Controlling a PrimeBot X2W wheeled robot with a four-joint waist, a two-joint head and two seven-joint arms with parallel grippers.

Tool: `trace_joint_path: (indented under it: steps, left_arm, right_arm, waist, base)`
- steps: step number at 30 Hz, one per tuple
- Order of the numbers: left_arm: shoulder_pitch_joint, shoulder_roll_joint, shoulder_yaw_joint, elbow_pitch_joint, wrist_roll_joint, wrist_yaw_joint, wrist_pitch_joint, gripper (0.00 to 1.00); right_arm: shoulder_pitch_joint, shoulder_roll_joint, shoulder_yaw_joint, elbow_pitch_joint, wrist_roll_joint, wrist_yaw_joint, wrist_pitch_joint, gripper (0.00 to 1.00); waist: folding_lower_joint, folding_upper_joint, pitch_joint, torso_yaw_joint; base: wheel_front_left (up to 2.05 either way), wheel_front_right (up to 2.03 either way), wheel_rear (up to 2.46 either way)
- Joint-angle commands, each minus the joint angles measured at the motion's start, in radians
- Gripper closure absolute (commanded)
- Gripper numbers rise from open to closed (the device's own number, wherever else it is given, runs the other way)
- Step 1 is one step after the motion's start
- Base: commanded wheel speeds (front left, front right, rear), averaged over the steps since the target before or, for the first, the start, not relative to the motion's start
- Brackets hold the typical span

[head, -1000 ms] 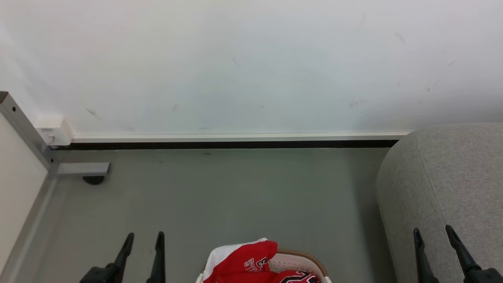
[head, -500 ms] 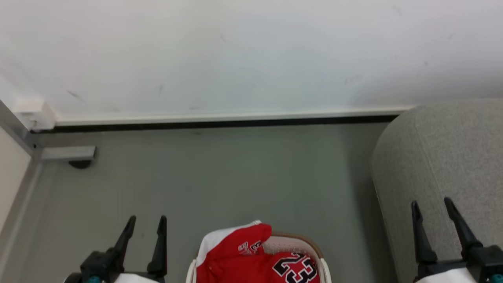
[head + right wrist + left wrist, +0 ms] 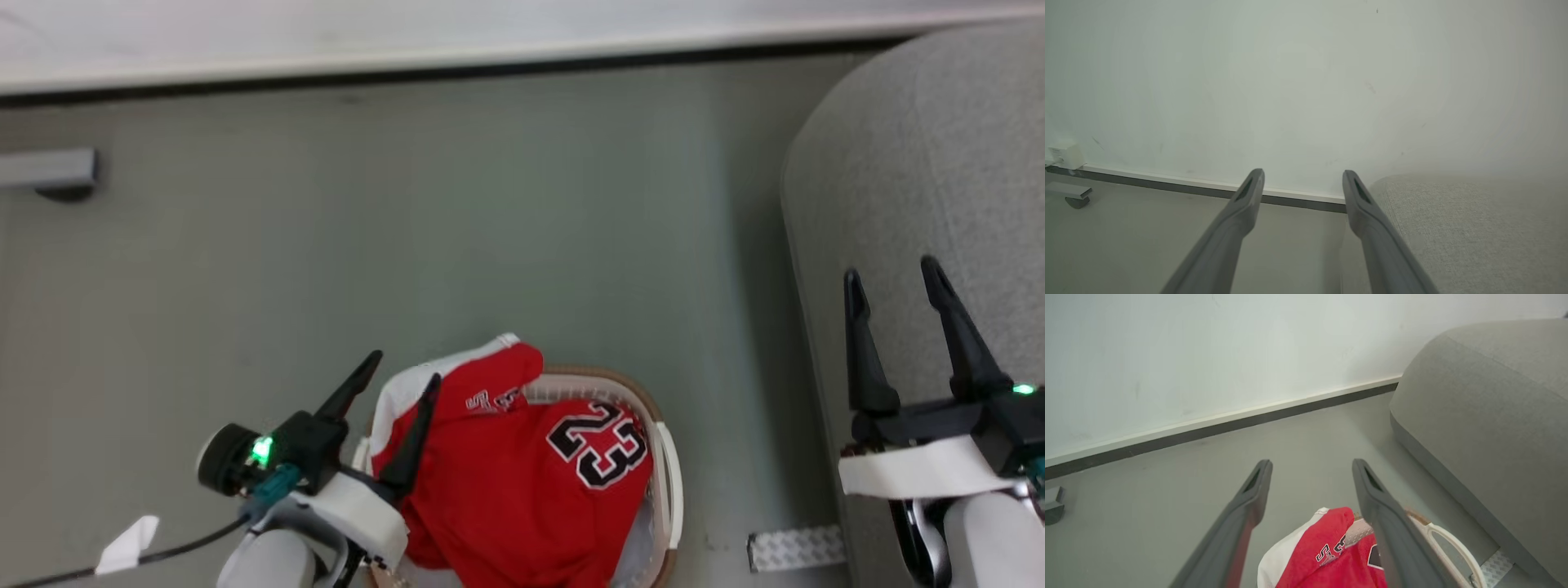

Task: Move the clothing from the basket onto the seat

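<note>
At six o'clock, your wide-spread left gripper (image 3: 405,366) is hovering over the basket (image 3: 668,482) of clothing (image 3: 522,490), right gripper (image 3: 890,268) over the grey seat.

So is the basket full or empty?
Full. The red clothing is piled inside the basket and bulges up over its brown rim.

Red clothing (image 3: 522,482) in white basket (image 3: 667,482), grey seat (image 3: 922,163) nearby

Head cam: high up, looks steeply down on basket (image 3: 668,483), floor (image 3: 408,204). L wrist cam: low, near, fwd over clothing (image 3: 1331,549). R wrist cam: faces wall (image 3: 1306,81). All share seat (image 3: 922,163).
</note>
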Motion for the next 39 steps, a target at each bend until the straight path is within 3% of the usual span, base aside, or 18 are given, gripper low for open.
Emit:
trace_joint_path:
  steps: [1, 9, 16, 27, 39]
  left_arm:
    - [-0.027, 0.023, -0.027, 0.023, 0.008, 0.002, -0.001, 0.0]
    - [-0.151, 0.063, -0.246, 0.174, 0.0, 0.002, 0.005, 0.0]
    - [-0.257, 0.036, -0.36, 0.31, -0.047, 0.002, 0.054, 0.0]
    - [-0.45, 0.0, -0.402, 0.499, -0.04, 0.008, 0.166, 0.0]
    - [-0.562, -0.036, -0.426, 0.673, -0.024, 0.033, 0.137, 0.0]
  right_arm:
    - [-0.034, -0.001, 0.009, -0.007, 0.007, -0.002, -0.003, 0.0]
    - [-0.131, -0.001, 0.044, -0.023, 0.016, -0.002, -0.003, 0.0]
    - [-0.19, -0.001, 0.068, -0.055, 0.025, -0.002, -0.003, 0.0]
    - [-0.273, -0.001, 0.074, -0.129, 0.025, -0.002, -0.003, 0.0]
    - [-0.298, -0.001, 0.053, -0.165, 0.032, -0.002, -0.003, 0.0]
  waist:
    - [-0.0002, -0.0001, 0.108, -0.026]
    - [-0.0002, -0.0001, 0.215, -0.055]
    - [-0.0002, -0.0001, 0.319, -0.069]
    - [-0.0002, -0.0001, 0.509, -0.063]
    - [-0.0002, -0.0001, 0.602, -0.056]
  base:
    - [0.0, 0.0, 0.0]
    - [0.0, 0.0, 0.0]
    - [0.0, 0.0, 0.0]
    - [0.0, 0.0, 0.0]
    - [0.0, 0.0, 0.0]
